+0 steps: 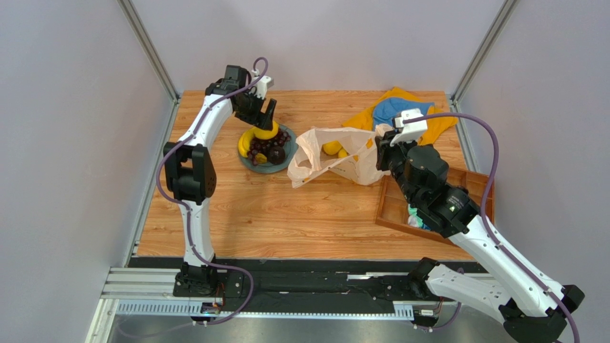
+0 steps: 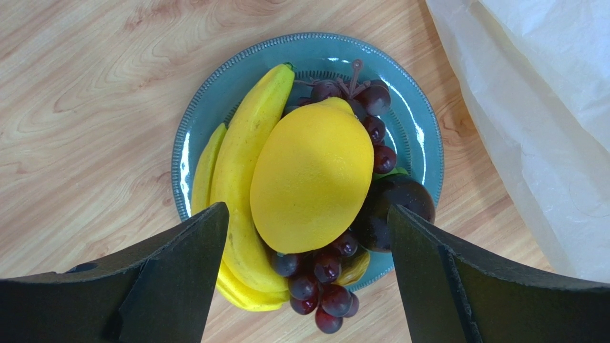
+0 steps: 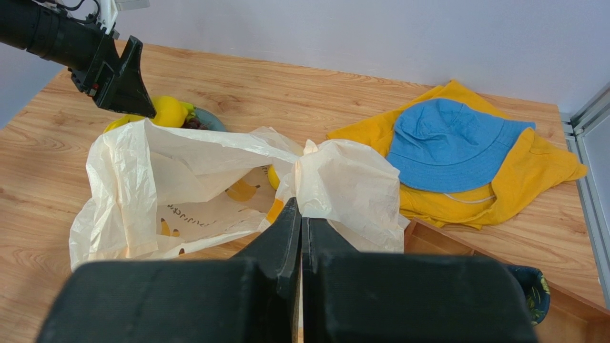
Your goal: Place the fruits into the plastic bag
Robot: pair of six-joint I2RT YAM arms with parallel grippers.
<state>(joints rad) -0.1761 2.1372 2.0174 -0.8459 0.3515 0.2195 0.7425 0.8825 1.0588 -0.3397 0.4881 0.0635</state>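
A grey-blue plate (image 2: 422, 121) holds bananas (image 2: 247, 143), a big roundish yellow fruit (image 2: 311, 175), dark purple grapes (image 2: 326, 279) and a dark round fruit (image 2: 397, 204). My left gripper (image 2: 308, 209) hangs open right above them, one finger on each side of the yellow fruit. The plastic bag (image 1: 336, 164) lies to the right of the plate (image 1: 247, 163) with its mouth held up; yellow fruit (image 1: 331, 148) shows inside. My right gripper (image 3: 301, 207) is shut on the plastic bag's (image 3: 215, 179) upper edge. The left gripper (image 1: 266, 118) and right gripper (image 1: 383, 146) stand on either side of the bag.
An orange cloth (image 3: 544, 164) with a blue hat (image 3: 447, 143) on it lies at the back right. A wooden tray (image 1: 401, 207) sits under my right arm near the table's right edge. Grey walls close in the table on three sides.
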